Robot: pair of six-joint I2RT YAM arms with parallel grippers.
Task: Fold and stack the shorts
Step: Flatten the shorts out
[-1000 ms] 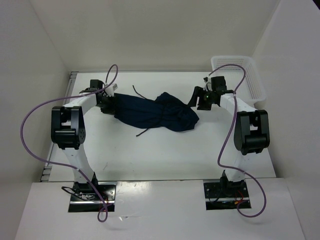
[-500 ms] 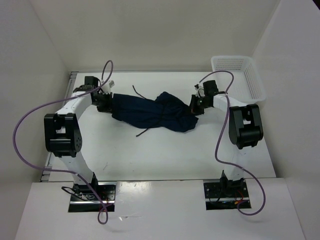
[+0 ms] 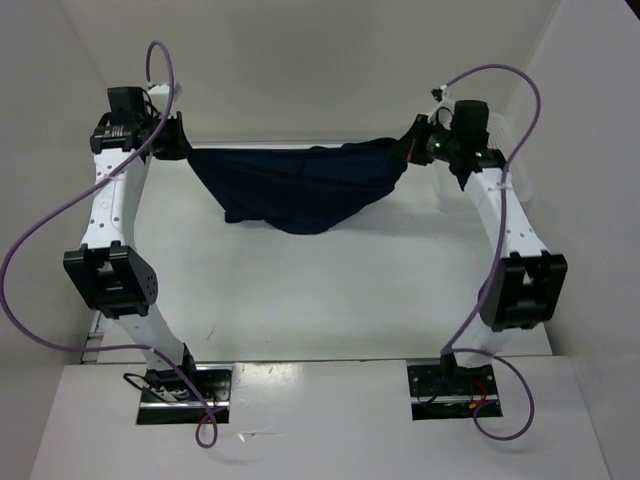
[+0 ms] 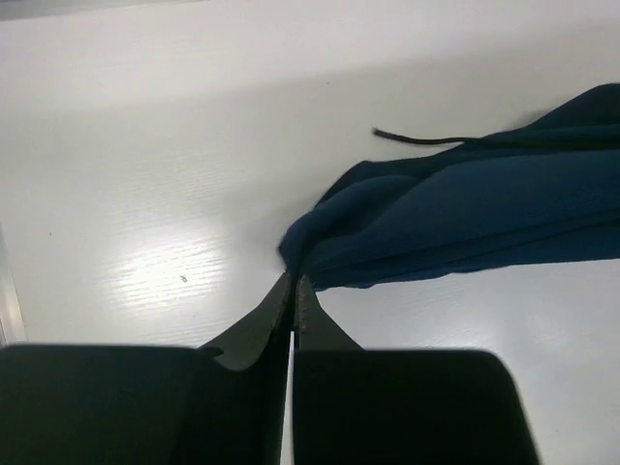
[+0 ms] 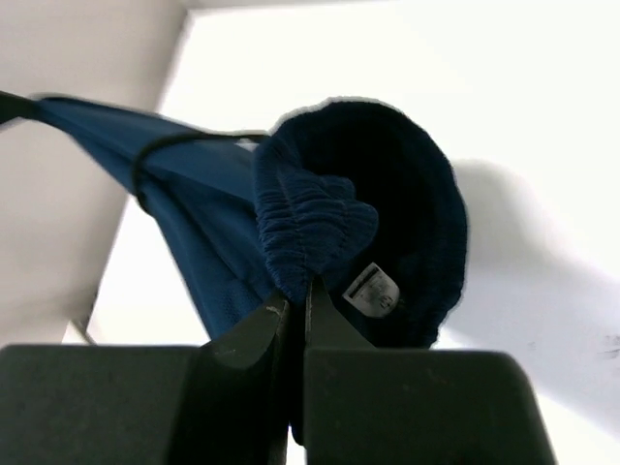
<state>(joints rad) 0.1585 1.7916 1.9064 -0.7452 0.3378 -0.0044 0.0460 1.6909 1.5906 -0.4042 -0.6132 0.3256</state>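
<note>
Navy cloth spans the gap between the two arms. The shorts point(image 3: 300, 185) hang in the air above the worktop point(image 3: 330, 300), drawn out sideways like a hammock, with the middle sagging lowest. From the top view they appear to hang free of the surface.

The left claw point(image 4: 294, 291) is pressed together on a bunched corner of the fabric at one end. The right claw point(image 5: 298, 291) pinches the ribbed elastic waistband at the other end, just beside the white tag point(image 5: 373, 291). A thin drawstring point(image 4: 417, 139) trails loose from the cloth.

Holding the two far ends high and apart looks deliberate. The garment's own weight pulls the crumples out and lets it open into a flat sheet, which a neat fold needs. The grips sit at the very edges, so most of the cloth is free to drape.

My reading is that this is the spreading step. No fold is made yet, and the shorts would next need laying flat on the worktop.
</note>
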